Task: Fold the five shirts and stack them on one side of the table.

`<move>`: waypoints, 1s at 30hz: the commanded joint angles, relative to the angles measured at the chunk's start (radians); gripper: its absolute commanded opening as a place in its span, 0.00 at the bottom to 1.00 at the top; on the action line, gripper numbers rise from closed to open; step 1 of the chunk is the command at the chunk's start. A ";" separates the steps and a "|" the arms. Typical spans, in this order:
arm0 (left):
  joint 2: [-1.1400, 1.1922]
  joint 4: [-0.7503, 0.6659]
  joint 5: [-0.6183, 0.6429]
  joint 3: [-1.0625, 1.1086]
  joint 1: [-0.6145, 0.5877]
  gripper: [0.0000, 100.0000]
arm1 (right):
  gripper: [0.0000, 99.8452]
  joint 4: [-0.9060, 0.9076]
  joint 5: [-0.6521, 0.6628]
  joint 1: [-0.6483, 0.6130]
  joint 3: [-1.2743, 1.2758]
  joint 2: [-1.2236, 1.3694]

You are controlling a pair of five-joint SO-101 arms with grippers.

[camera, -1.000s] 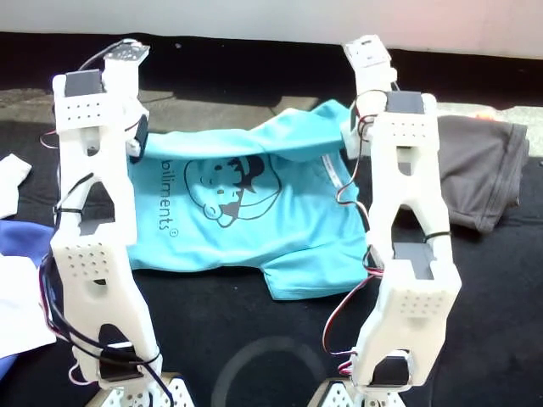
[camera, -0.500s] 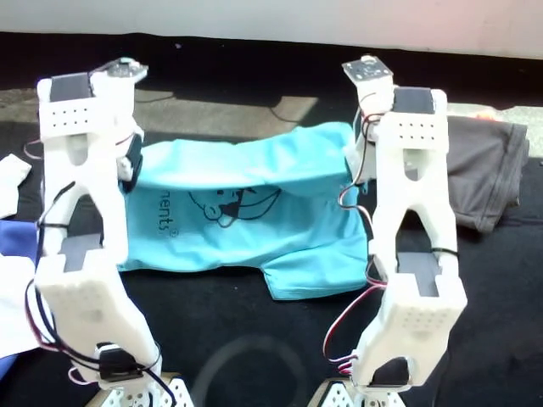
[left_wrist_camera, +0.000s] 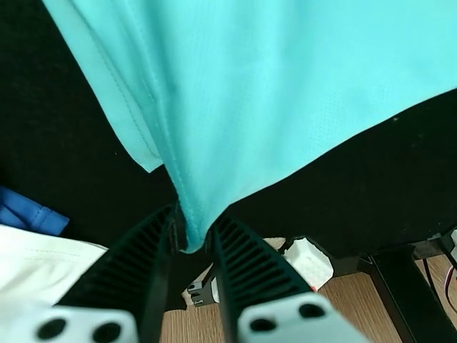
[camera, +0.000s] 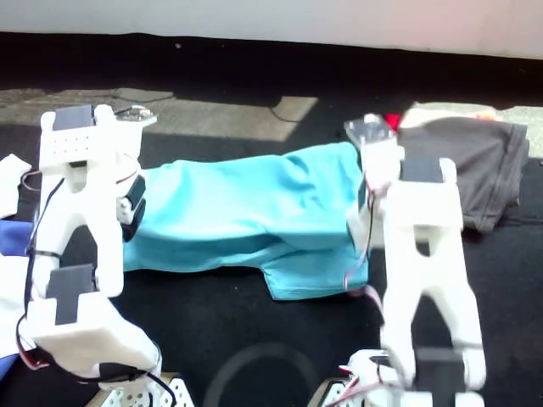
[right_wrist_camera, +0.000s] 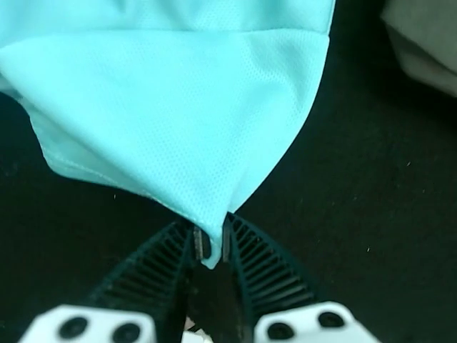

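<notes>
High view, shirt: the shirt [camera: 246, 208] lies mid-frame on the black tabletop [camera: 212, 331], doubled over lengthwise, with one sleeve [camera: 310, 280] poking out toward lower centre.
High view, claws: left claw [camera: 134, 208] at the shirt's left end, right claw [camera: 361, 216] at its right end, both low over the cloth.
High view, neighbour: grey shirt [camera: 475, 170] at upper right, just beside the right arm.
Left wrist view, grip: left claw [left_wrist_camera: 193, 236] is clenched on a corner of the shirt [left_wrist_camera: 271, 86], and the cloth fans out from the pinch.
Right wrist view, grip: right claw [right_wrist_camera: 211, 239] is clenched on a hem corner of the shirt [right_wrist_camera: 178, 107].
Method, judged: carry both corners at equal pace and height so the edge lands straight. Let go only once the cloth rests flat. Tuck the sleeve afterward.
</notes>
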 commanded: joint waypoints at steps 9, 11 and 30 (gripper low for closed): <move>-0.142 -0.127 -0.015 0.255 -0.024 0.01 | 0.01 0.016 0.091 0.008 0.160 -0.177; -0.142 -0.226 -0.015 0.314 -0.028 0.01 | 0.01 0.002 0.094 0.008 0.170 -0.176; -0.142 -0.416 -0.015 0.406 -0.101 0.01 | 0.09 -0.028 0.095 0.004 0.323 -0.180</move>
